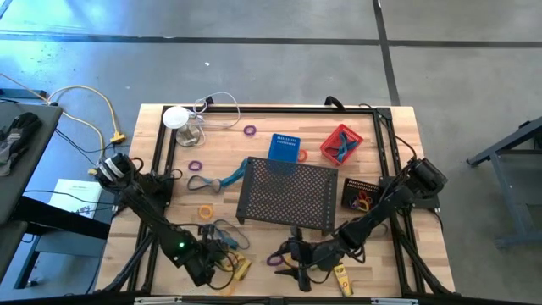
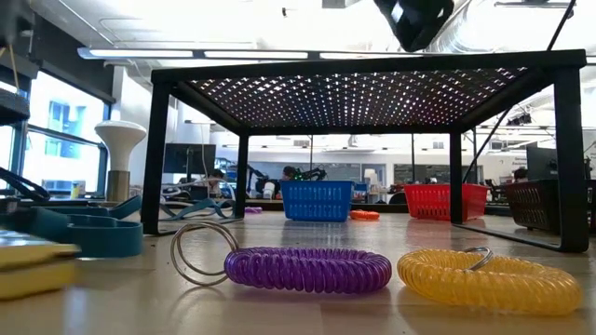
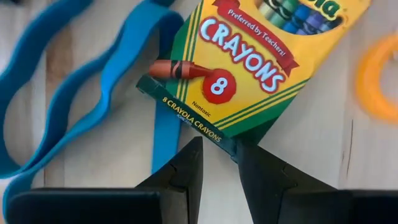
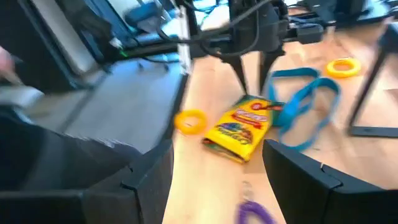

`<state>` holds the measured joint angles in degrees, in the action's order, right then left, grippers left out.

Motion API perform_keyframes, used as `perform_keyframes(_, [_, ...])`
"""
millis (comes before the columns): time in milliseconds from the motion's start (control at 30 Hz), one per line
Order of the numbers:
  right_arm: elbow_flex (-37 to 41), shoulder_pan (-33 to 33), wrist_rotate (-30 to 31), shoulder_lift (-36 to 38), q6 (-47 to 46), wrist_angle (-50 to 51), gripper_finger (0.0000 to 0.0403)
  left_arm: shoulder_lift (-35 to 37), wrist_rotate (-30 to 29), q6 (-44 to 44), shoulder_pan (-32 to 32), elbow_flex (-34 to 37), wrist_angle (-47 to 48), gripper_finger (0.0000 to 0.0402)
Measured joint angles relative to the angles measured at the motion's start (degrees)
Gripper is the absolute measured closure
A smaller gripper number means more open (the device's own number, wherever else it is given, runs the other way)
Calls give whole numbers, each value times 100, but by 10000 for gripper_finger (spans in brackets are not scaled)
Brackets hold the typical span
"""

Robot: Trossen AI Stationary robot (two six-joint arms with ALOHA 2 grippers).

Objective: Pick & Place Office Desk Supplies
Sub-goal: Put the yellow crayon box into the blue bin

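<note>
hovering low over the near left part of the wooden surface [image 1: 385, 254], left gripper [image 3: 219, 163] with jaws parted only a little, tips straddling the lower edge of a yellow crayon box [image 3: 249, 59] but not clamped on it. lying flat on the wood beside that box, a blue rubber band loop [image 3: 74, 93], one strand running under the box corner; just off to the other side, part of an orange ring [image 3: 379, 78]. seen from the right wrist, the same crayon box [image 4: 242, 127] flat on the wood, the left arm's two thin fingers poised directly above it, a blue band [image 4: 305, 102] touching its far end, an orange ring [image 4: 190, 121] near it and another yellow ring [image 4: 343, 66] farther off. held well above the near middle of the surface, right gripper [image 4: 214, 171] with jaws spread wide and holding nothing, close to a small yellow packet [image 1: 342, 279] and a purple ring [image 1: 275, 259]. standing in the middle of the surface, a large black mesh tray [image 1: 288, 195] turned legs-down like a little shelf; behind it a blue basket [image 1: 285, 147] and a red basket [image 1: 341, 142], to the right a dark basket [image 1: 362, 195] with small items inside. scattered on the left half, a purple ring [image 1: 196, 165], another purple ring [image 1: 250, 130], an orange ring [image 1: 206, 211] and a long blue band [image 1: 218, 180]. at the far left corner, a white round-topped clear object [image 1: 179, 120] with a cable. closest in the low view, a purple coil band [image 2: 307, 268] with a metal ring, and a yellow coil band [image 2: 489, 279] just beside it.
</note>
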<state>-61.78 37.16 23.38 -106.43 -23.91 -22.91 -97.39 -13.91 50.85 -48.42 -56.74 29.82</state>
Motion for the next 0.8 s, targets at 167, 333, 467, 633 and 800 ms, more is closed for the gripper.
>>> perform_keyframes(167, [0,36,119,0,163,486,169,-1,-146,2,251,1,-384,309])
perform_keyframes(333, [0,108,117,0,167,871,169,-1,-146,0,498,1,-900,309])
perform_keyframes(467, [0,192,117,0,141,974,169,6,56,-187,647,1,-941,309])
perform_keyframes(633, [0,280,115,0,136,944,169,172,395,-645,668,-1,-658,309])
perform_keyframes(800, [0,275,65,0,126,943,169,511,292,-1034,566,-5,36,309])
